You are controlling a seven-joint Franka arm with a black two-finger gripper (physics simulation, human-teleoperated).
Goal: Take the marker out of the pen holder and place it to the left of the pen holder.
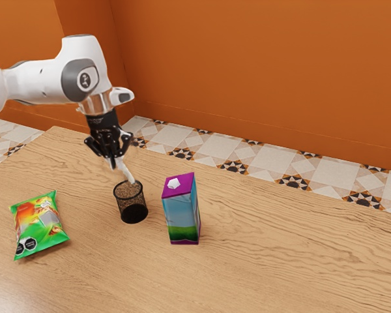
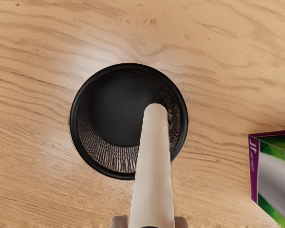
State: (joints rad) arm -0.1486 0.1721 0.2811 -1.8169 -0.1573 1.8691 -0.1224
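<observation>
Exterior view | brown wooden bench (image 1: 280,267) is backed by tiled floor (image 1: 260,163), orange wall (image 1: 267,72) | marker (image 1: 127,172) is pinched by tool (image 1: 115,158)

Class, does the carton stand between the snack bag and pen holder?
No, the pen holder stands between the carton and the snack bag.

Exterior view: camera beside arm (image 1: 42,81), raised above table (image 1: 280,261), looking obliquely down across top toward far edge, tiled floor (image 1: 233,167) and orange wall (image 1: 247,65); one far corner in frame; set back enough for whole pen holder (image 1: 131,203) and carton (image 1: 182,218). Wrist view: close above pen holder, facing steeply down into mouth. Shared: pen holder, marker (image 1: 127,171), part of carton, nearby tabletop.
</observation>
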